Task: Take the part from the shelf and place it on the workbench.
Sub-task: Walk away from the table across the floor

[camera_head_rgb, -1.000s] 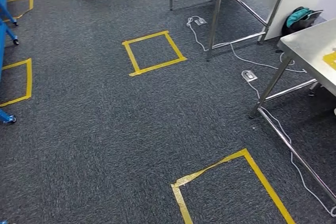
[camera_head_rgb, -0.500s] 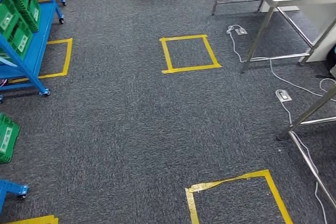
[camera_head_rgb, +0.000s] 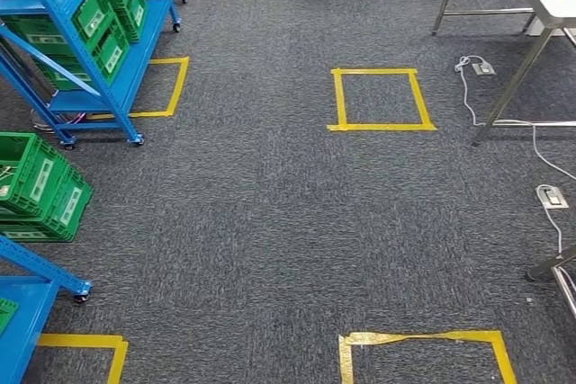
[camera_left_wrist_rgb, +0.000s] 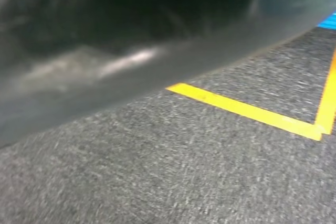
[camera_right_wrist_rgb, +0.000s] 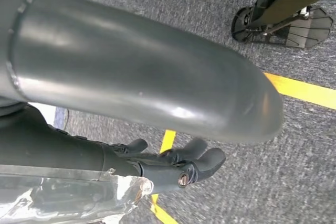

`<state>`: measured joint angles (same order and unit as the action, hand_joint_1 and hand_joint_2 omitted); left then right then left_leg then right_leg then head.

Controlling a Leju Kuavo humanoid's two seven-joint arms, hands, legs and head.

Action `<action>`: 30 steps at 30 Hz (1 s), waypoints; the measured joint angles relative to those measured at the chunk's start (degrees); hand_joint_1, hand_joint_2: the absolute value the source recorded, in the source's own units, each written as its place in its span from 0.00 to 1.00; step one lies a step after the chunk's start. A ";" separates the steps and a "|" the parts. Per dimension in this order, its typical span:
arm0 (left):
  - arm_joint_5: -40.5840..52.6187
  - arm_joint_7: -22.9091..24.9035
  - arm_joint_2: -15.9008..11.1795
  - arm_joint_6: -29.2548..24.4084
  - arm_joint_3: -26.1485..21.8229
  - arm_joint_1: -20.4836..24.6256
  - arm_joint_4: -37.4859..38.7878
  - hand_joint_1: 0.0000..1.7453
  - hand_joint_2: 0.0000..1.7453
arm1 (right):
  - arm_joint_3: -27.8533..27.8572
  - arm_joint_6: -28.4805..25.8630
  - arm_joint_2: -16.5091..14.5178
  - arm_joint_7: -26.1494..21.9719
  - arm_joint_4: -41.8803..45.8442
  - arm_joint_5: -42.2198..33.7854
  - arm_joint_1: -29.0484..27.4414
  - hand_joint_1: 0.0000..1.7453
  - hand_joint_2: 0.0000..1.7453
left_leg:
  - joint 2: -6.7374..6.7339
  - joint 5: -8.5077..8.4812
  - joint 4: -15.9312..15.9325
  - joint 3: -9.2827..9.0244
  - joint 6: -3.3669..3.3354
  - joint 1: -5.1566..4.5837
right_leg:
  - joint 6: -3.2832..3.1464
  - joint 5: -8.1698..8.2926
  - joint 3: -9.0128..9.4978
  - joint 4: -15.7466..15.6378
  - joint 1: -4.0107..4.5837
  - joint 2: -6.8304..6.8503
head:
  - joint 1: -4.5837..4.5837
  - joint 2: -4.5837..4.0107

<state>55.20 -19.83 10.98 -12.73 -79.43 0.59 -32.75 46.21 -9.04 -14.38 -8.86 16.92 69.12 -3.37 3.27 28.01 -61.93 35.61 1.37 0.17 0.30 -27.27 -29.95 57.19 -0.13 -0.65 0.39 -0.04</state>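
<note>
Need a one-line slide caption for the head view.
Grey carpet with yellow tape squares, blue shelf of green bins at left.

Open carpet [camera_head_rgb: 272,222] ahead, blue shelf [camera_head_rgb: 88,42] left, table legs [camera_head_rgb: 516,87] perhaps crowding right.

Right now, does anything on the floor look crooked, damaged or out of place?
The near yellow tape square has a wrinkled, uneven top edge, unlike the neat square further away. A white cable lies loose across the carpet by the steel table legs.

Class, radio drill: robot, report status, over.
Right hand fingers apart, empty; left hand blurred, state unclear. Blue shelf with green bins front-left, part untaken. Tape squares on carpet between.
</note>
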 joint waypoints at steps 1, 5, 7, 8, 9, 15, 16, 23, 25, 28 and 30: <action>0.15 0.26 0.13 -0.12 -0.04 0.16 0.05 0.00 0.00 | 0.03 -0.02 0.00 0.00 0.00 0.01 -0.08 0.00 0.00 | -1.46 2.00 -3.81 1.78 0.18 -0.05 | -0.17 -0.01 -0.01 -0.07 0.06 0.77 | -0.12 0.00; 0.49 1.12 0.89 -2.32 -0.34 0.41 0.74 0.00 0.00 | 0.37 -0.11 0.04 0.01 0.01 -0.03 -0.16 0.00 0.00 | -2.88 2.81 -9.54 4.19 0.48 0.05 | -0.23 -0.25 0.04 -0.06 0.14 4.04 | -0.16 0.00; 0.13 1.24 1.53 -4.02 -0.65 0.52 1.24 0.00 0.00 | 0.65 -0.17 0.04 -0.04 0.00 -0.13 -0.08 0.00 0.00 | -5.08 -0.83 -1.89 0.07 0.46 -0.05 | 0.12 -0.51 0.29 -0.04 0.25 5.35 | -0.17 0.00; -0.04 1.40 1.90 -4.79 -0.87 0.75 1.56 0.00 0.00 | 0.85 -0.24 0.04 -0.09 0.00 -0.18 -0.07 0.00 0.00 | -6.31 -1.99 1.70 -1.79 0.23 -0.17 | 0.42 -0.77 0.29 0.07 0.43 5.99 | -0.17 0.00; -0.14 1.59 2.29 -5.41 -1.09 0.99 1.94 0.00 0.00 | 1.09 -0.32 0.04 -0.13 0.00 -0.20 -0.07 0.00 0.00 | -7.22 -2.49 4.01 -2.98 -0.05 -0.31 | 0.71 -1.03 0.31 0.13 0.62 6.62 | -0.12 0.00; 0.95 2.50 3.55 -6.75 -1.85 1.13 3.90 0.00 0.00 | 2.03 -0.67 0.04 -0.74 -0.07 0.17 0.52 0.00 0.00 | -4.17 -2.74 5.42 -3.37 -2.19 -0.15 | 2.45 -4.85 -0.72 4.82 0.41 3.83 | 0.19 0.00; 1.24 2.60 3.57 -6.73 -1.86 1.24 4.12 0.00 0.00 | 2.21 -0.99 0.04 -0.74 -0.15 0.25 0.50 0.00 0.00 | -3.47 -2.78 5.41 -3.31 -2.39 -0.13 | 2.55 -6.87 -2.41 8.67 0.40 2.14 | 0.33 0.00; 1.86 2.80 3.43 -6.35 -1.85 1.39 5.36 0.00 0.00 | 3.04 -3.42 -0.40 -0.05 -0.71 0.14 1.01 0.00 0.00 | 2.62 -2.96 5.17 -3.27 -2.13 -0.04 | 2.21 -2.01 -2.00 4.68 -0.30 -2.93 | 0.42 0.00; 2.14 2.92 3.31 -6.20 -1.85 1.43 5.59 0.00 0.00 | 3.11 -3.90 -0.68 0.24 -0.99 0.33 1.30 0.00 0.00 | 4.05 -3.23 5.09 -2.75 -1.35 0.08 | 2.19 -1.05 -0.49 1.09 -0.60 -5.56 | 0.37 0.00; 2.90 3.14 2.89 -6.05 -1.85 1.11 6.11 0.00 0.00 | 3.14 -4.79 -1.14 0.50 -1.48 0.88 1.71 0.00 0.00 | 5.23 -3.59 5.09 -1.93 -0.13 0.39 | 1.41 -0.75 -0.16 0.73 -0.46 -3.80 | 0.30 0.00; 3.39 3.07 2.57 -5.82 -1.84 1.15 6.53 0.00 0.00 | 3.16 -5.31 -1.41 0.49 -1.83 1.14 1.92 0.00 0.00 | 2.13 -1.55 2.04 -0.36 0.36 0.12 | 0.68 -0.43 0.00 0.24 -0.51 -1.94 | -0.09 0.00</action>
<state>58.59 -16.76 13.56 -18.55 -81.27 1.74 -26.22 49.37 -14.35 -15.79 -8.38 15.09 70.26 -1.45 5.39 26.46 -59.89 35.25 1.73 0.29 0.98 -27.70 -29.94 57.43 -0.64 -2.60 0.31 -0.04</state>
